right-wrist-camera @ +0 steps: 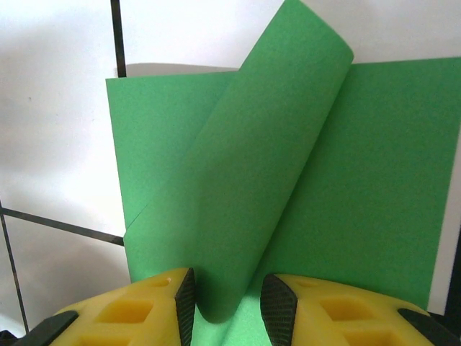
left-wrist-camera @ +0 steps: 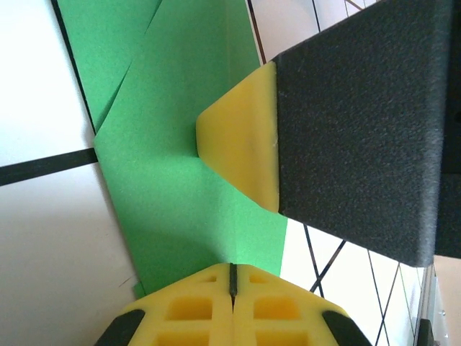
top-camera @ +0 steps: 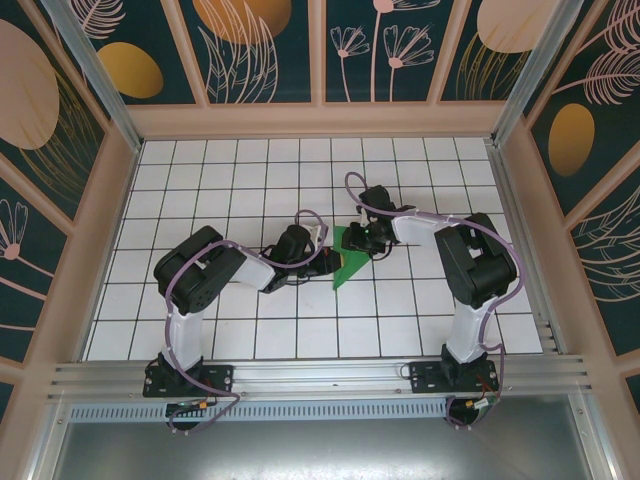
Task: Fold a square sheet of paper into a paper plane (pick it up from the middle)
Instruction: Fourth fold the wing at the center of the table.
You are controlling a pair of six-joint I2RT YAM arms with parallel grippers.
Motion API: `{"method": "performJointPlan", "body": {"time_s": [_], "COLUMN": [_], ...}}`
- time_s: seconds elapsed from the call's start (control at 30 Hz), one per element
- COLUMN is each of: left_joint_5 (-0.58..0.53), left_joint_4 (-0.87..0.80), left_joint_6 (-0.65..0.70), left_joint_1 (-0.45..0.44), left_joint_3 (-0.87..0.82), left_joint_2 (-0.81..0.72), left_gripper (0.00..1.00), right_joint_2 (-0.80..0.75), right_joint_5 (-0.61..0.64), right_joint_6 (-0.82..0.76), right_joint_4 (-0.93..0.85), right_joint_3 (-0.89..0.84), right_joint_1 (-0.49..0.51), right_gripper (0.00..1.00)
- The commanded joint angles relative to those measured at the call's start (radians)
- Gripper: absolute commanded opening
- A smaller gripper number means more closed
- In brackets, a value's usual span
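The square sheet of paper (top-camera: 343, 266) is green, partly folded, and lies on the white tiles between my two grippers. In the left wrist view the paper (left-wrist-camera: 173, 144) lies flat with a diagonal crease, and my left gripper (left-wrist-camera: 232, 277) is shut with its yellow tips down on the paper's near edge. A yellow-tipped finger (left-wrist-camera: 241, 140) of the other gripper rests on the sheet ahead of it. In the right wrist view a flap of the paper (right-wrist-camera: 259, 166) curls up off the sheet and passes between the pads of my right gripper (right-wrist-camera: 227, 303), which stands open around it. From above, the left gripper (top-camera: 318, 243) and right gripper (top-camera: 356, 240) meet over the paper.
The white grid-tiled table (top-camera: 250, 180) is ringed by a low wooden wall (top-camera: 320, 120). An aluminium rail (top-camera: 320, 375) runs along the near edge, where both arm bases are bolted.
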Motion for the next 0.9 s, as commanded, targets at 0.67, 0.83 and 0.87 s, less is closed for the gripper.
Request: {"method": "performJointPlan", "body": {"time_s": [0.67,0.83,0.87], "left_joint_5": [-0.093,-0.097,-0.097], "left_joint_4": [-0.234,-0.239,-0.239], "left_joint_6": [0.021,0.018,0.018], "left_joint_1": [-0.007,-0.006,-0.006], "left_joint_3": [-0.002,-0.009,-0.008], "left_joint_2": [0.041,0.037,0.038], "left_gripper": [0.0,0.0,0.0], "right_joint_2": [-0.221,-0.185,-0.181], "right_joint_5": [-0.241,-0.328,-0.337], "right_joint_6": [-0.017,-0.017,-0.019], "right_joint_4": [0.146,0.246,0.253], "right_joint_3": [-0.151,-0.205,-0.21], "right_joint_1": [-0.082,-0.078,-0.079], "right_gripper": [0.12,0.0,0.0]}}
